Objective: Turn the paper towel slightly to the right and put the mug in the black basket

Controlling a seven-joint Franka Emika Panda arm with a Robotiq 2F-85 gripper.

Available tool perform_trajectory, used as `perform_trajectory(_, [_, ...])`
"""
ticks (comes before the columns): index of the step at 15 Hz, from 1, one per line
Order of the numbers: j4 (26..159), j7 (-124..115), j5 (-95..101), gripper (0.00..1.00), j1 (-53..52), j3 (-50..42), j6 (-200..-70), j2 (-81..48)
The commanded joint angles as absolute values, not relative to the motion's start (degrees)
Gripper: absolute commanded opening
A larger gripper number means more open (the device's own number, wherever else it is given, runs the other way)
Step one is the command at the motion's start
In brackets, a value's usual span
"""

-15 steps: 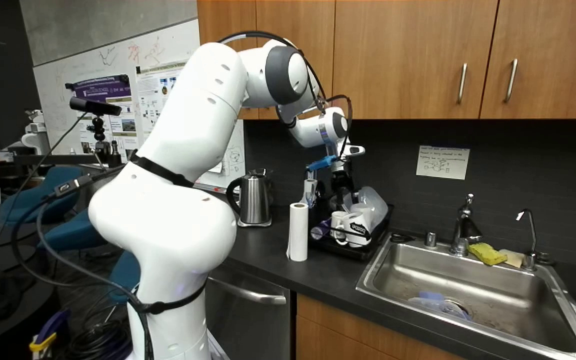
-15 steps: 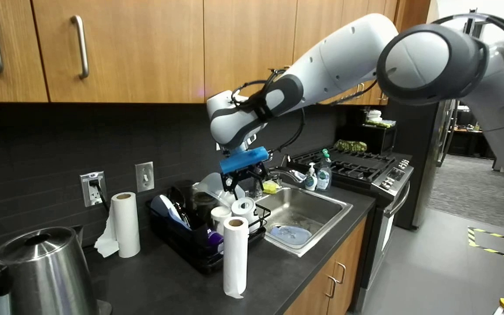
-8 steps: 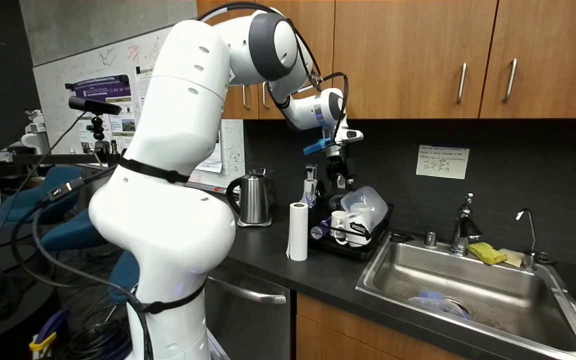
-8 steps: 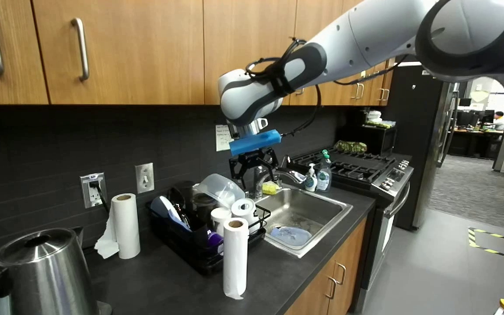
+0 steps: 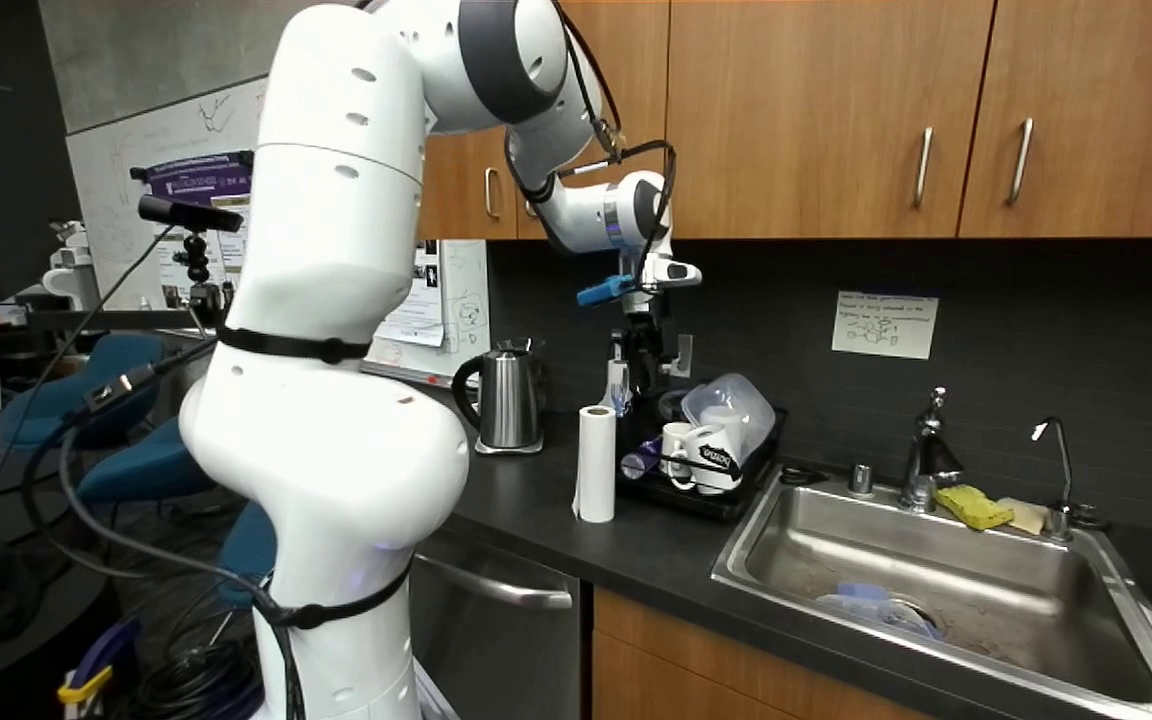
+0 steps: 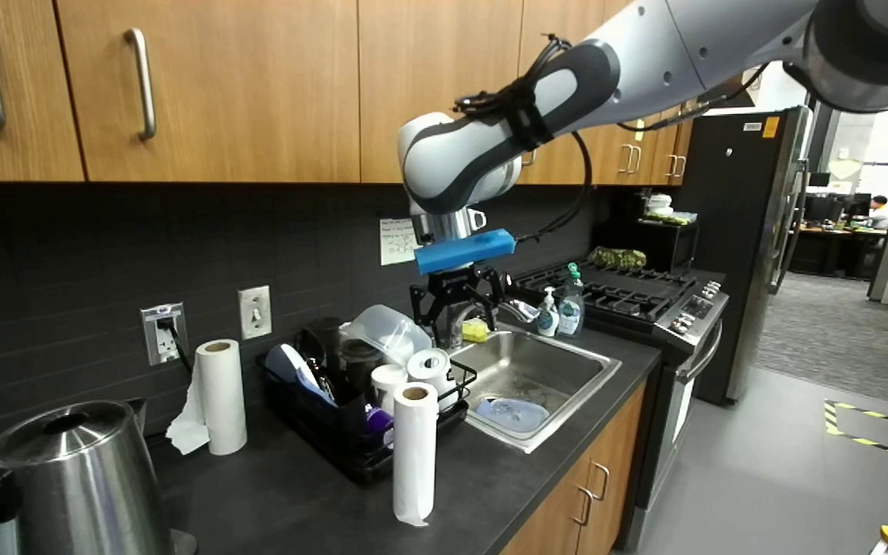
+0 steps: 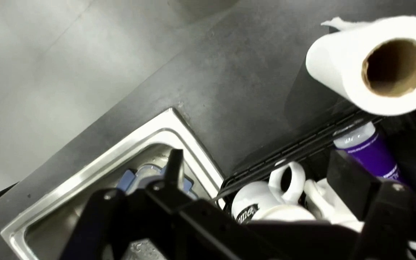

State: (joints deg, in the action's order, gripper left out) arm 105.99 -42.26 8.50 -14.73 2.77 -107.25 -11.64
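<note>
The paper towel is a white roll standing upright on the counter in front of the rack, in both exterior views (image 5: 596, 465) (image 6: 415, 462) and the wrist view (image 7: 332, 61). The black basket is a black dish rack (image 5: 681, 497) (image 6: 367, 469), its rim visible in the wrist view (image 7: 302, 146). The white mug with a dark label (image 5: 716, 455) (image 6: 432, 370) (image 7: 255, 196) sits inside it, handle toward the rim. My gripper (image 5: 646, 375) (image 6: 465, 320) (image 7: 261, 176) is above the rack, fingers wide apart, holding nothing. Its body hides part of the rack in the wrist view.
A second white mug (image 6: 388, 381), a clear plastic bowl (image 6: 386, 331) and a purple cup (image 7: 374, 155) share the rack. A steel sink (image 5: 946, 580) adjoins it. A steel kettle (image 5: 510, 398) and another paper roll (image 6: 222, 397) stand on the counter. Cabinets (image 5: 826, 120) hang above.
My gripper has risen from low over the mugs and bowl. It has shifted left in an exterior view and right in an exterior view. Mug, rack and paper towel have not moved.
</note>
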Motion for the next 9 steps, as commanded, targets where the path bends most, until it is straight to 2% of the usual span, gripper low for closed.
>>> perform_trajectory(1, [117.71, -41.85, 4.43, 1.0, -13.66, 5.39, -110.9, -3.14])
perform_trajectory(9, [144.64, -36.76, 3.77, 1.0, -10.61, 6.79, -119.32, 13.78])
